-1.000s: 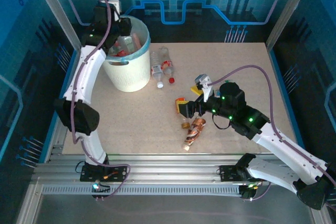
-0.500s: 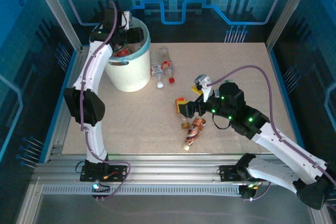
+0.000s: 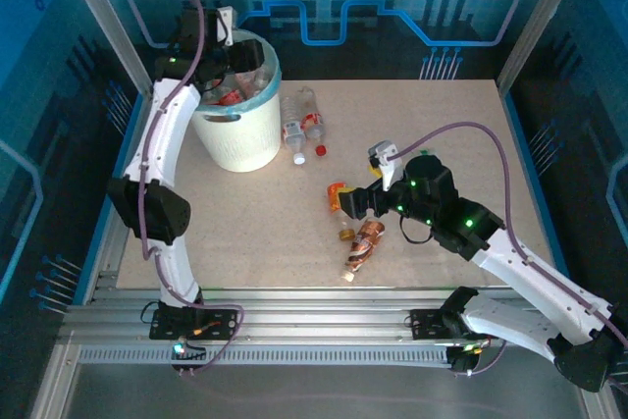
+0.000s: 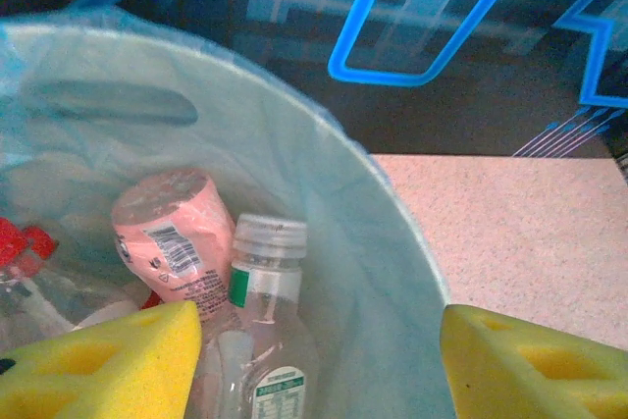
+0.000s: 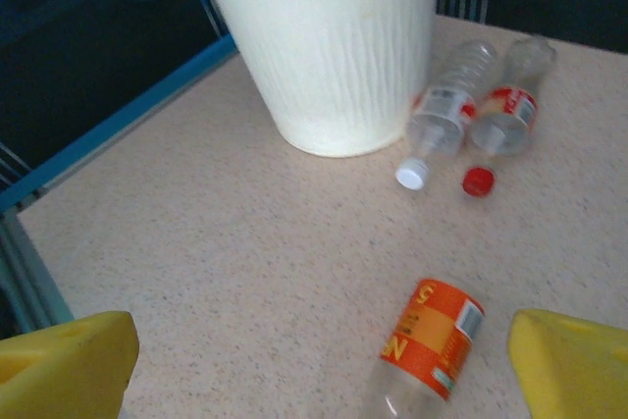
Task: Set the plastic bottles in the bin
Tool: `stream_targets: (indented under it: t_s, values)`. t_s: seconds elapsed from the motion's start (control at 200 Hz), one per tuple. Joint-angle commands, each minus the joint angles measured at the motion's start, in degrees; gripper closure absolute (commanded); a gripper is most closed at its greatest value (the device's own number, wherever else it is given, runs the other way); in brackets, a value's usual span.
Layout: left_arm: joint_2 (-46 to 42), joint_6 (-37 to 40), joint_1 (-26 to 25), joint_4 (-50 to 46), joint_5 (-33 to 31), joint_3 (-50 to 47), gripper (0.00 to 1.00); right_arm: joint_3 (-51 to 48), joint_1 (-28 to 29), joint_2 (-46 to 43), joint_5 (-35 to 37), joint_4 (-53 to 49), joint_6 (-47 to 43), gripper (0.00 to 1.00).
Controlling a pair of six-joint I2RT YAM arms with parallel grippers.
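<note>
The bin (image 3: 238, 134) is a white bucket with a light-blue liner at the back left. Inside it lie a pink bottle (image 4: 167, 242), a clear bottle with a grey cap (image 4: 263, 291) and red-capped ones (image 4: 18, 242). My left gripper (image 3: 232, 52) (image 4: 319, 370) hangs open over the bin's mouth, with nothing between its yellow pads (image 4: 98, 365). Two clear bottles (image 3: 292, 127) (image 3: 313, 120) (image 5: 446, 110) (image 5: 505, 110) lie against the bin's right side. An orange-labelled bottle (image 3: 338, 193) (image 5: 432, 340) lies mid-table. My right gripper (image 3: 351, 205) (image 5: 319, 370) is open just behind and above it.
A crumpled brown bottle (image 3: 363, 242) lies near the front edge, below the right gripper, with a small cap (image 3: 345, 235) beside it. A metal frame and blue walls enclose the speckled tabletop (image 3: 442, 134). The left table edge (image 5: 118, 125) runs close to the bin.
The left gripper has opened over the bin and its arm has shifted slightly. The right gripper has edged right, away from the orange-labelled bottle.
</note>
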Motion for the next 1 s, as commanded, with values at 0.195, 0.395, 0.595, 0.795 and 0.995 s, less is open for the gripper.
stream_targets:
  t_s: [0.195, 0.395, 0.595, 0.795, 0.995]
  values:
    - [-19.4, 2.5, -3.4, 7.1, -1.1, -14.7, 0.35, 1.6, -2.0, 3.3, 12.7, -15.3, 12.6, 0.00]
    - [-37.0, 13.2, -14.2, 20.5, -3.4, -38.0, 0.31, -2.3, 1.9, 2.2, 16.8, -20.7, 25.4, 0.00]
    - [-50.6, 19.0, -21.0, 24.5, 1.7, -55.9, 0.26, -8.6, 14.2, 2.9, 24.3, -24.0, 39.0, 0.00]
    - [-59.2, 21.4, -22.3, 23.7, 5.2, -65.7, 0.22, -9.4, 22.6, 8.6, 27.2, -24.6, 48.8, 0.00]
    - [-59.8, 24.2, -23.2, 16.4, 4.8, -66.2, 0.21, -9.7, 23.5, 13.9, 25.5, -22.0, 51.1, 0.04]
